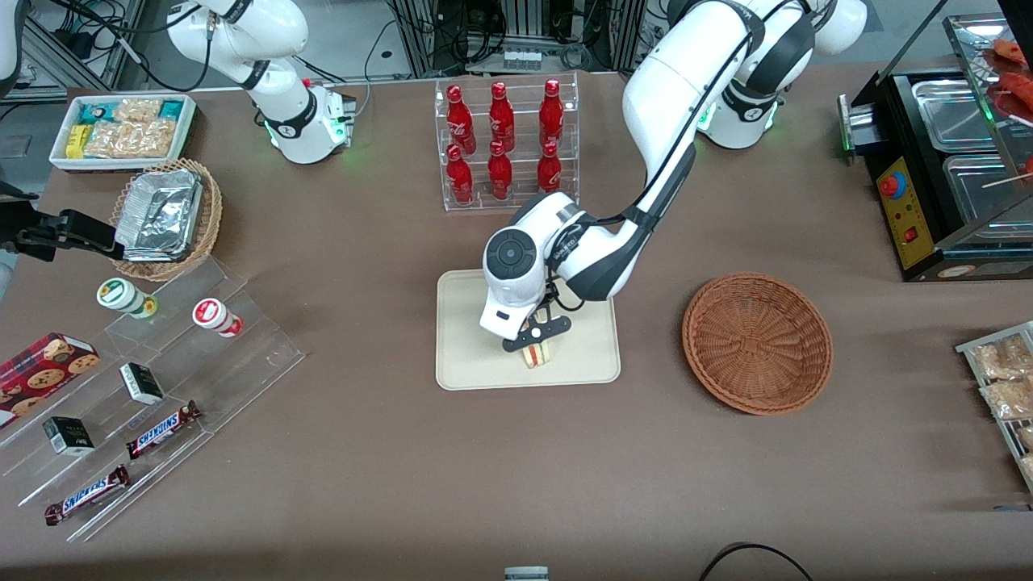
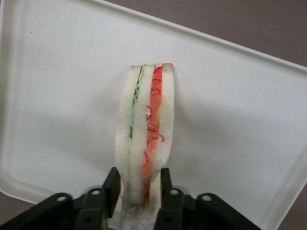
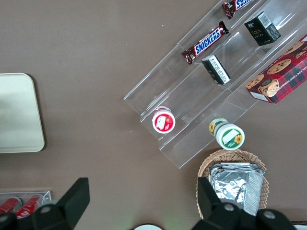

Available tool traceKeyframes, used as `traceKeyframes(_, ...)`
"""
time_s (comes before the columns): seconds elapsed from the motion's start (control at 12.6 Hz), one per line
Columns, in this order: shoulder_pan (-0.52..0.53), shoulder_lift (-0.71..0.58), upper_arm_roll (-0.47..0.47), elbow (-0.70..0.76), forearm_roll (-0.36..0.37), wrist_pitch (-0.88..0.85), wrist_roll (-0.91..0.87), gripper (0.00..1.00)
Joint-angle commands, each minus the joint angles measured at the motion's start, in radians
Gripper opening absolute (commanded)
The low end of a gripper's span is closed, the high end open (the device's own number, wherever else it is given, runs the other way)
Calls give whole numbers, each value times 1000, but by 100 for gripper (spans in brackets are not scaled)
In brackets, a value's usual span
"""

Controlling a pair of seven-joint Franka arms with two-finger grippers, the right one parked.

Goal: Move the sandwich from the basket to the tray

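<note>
The sandwich (image 1: 539,356), a pale wedge with red and green stripes, stands on edge in the cream tray (image 1: 464,355), near the tray's rim closest to the front camera. My left gripper (image 1: 537,347) is over the tray and shut on the sandwich. In the left wrist view its black fingers (image 2: 113,184) press both bread faces of the sandwich (image 2: 144,120) above the tray (image 2: 57,72). I cannot tell whether the sandwich rests on the tray or hangs just above it. The reddish-brown basket (image 1: 757,343) lies empty beside the tray, toward the working arm's end.
A clear rack of red bottles (image 1: 506,145) stands farther from the front camera than the tray. A stepped acrylic shelf with snacks (image 1: 161,379), a tan foil-filled basket (image 1: 165,218) and a white snack bin (image 1: 121,129) lie toward the parked arm's end. A black machine (image 1: 944,161) stands at the working arm's end.
</note>
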Motion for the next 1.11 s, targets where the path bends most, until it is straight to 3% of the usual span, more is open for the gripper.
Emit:
traceKeyframes(0.0,-11,-10,10,31,15,-18,-22,100)
traceKeyframes(0.4,-1,-114,10,34,13,-95,-6,100)
traceKeyframes(0.63,38,-174,11,33,12,-176,140,100)
traceKeyframes(1.03,212,-317,10,-60,6,-273,496,100)
